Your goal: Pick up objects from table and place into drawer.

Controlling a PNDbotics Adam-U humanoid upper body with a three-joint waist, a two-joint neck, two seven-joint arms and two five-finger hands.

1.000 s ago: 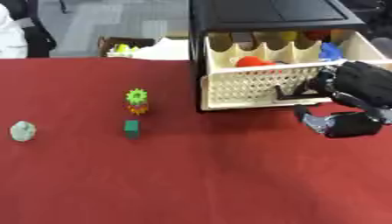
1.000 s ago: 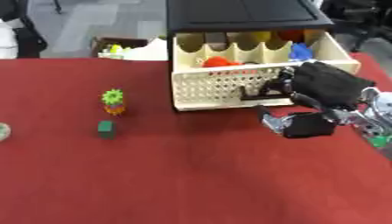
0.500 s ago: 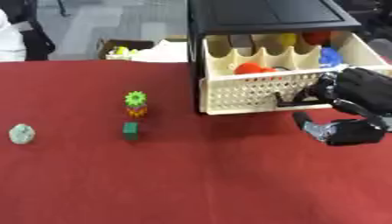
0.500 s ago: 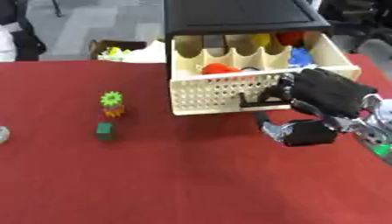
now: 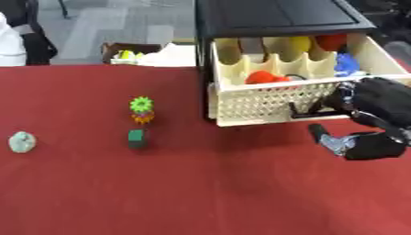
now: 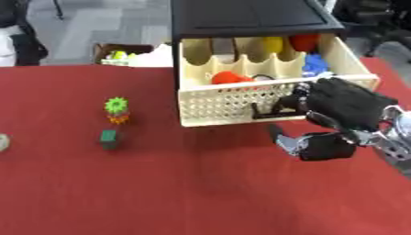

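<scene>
A cream lattice drawer (image 5: 265,103) stands pulled out of a black cabinet (image 5: 273,16). It holds an orange thing (image 5: 265,77), a yellow one (image 5: 298,43), a red one (image 5: 330,41) and a blue one (image 5: 347,64). My right hand (image 6: 345,103) is at the drawer's front, fingers curled on its dark handle (image 5: 309,110), thumb hanging below. On the red table lie a green gear (image 5: 141,104) stacked on an orange gear (image 5: 143,118), a dark green block (image 5: 136,138) and a pale lump (image 5: 22,142). The left hand does not show.
The red table (image 5: 201,193) stretches wide in front of the drawer. Behind its far edge sits an open box (image 5: 128,53) with small yellow and white items. The three loose pieces lie well left of the cabinet.
The drawer has slid farther out toward me, with my right hand moving back along with its front. The pieces on the table have not moved.
</scene>
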